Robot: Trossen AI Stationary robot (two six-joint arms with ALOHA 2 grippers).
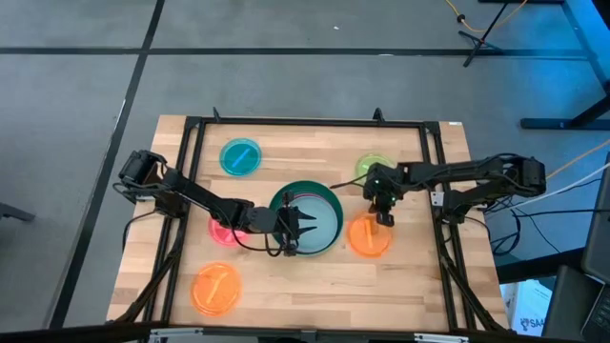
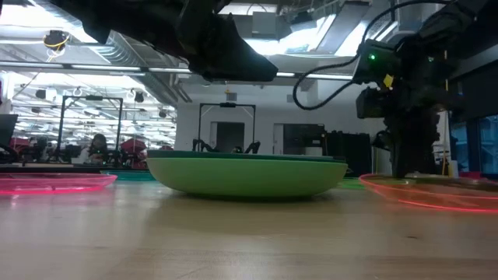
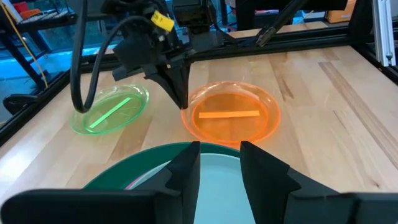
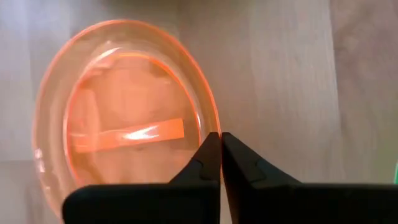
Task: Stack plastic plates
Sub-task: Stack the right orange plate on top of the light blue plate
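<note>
A stack of large plates sits mid-table (image 1: 329, 205). Its dark green rim (image 3: 134, 163) rings a pale blue plate (image 3: 217, 186), and a mint green plate (image 2: 245, 179) lies at the bottom. My left gripper (image 1: 303, 229) (image 3: 221, 165) hovers open above the stack. An orange plate (image 1: 368, 238) (image 4: 118, 130) lies right of the stack. My right gripper (image 1: 383, 217) (image 4: 220, 138) points down at that plate's far rim, shut on it. The lime (image 1: 372, 167), cyan (image 1: 240, 157), red-pink (image 1: 222, 232) and second orange (image 1: 215, 289) plates lie flat on the table. My right gripper pinches the orange plate's rim (image 4: 213, 121) on its far side between its two fingertips (image 3: 180, 99). The fingers come from above, pointing down. The plate lies flat on the table (image 2: 436, 190).
A black frame (image 1: 305, 122) runs around the wooden tabletop (image 1: 286, 286). A cable (image 1: 348, 183) loops over the stack from the right arm. Bare wood shows along the near edge between the two orange plates.
</note>
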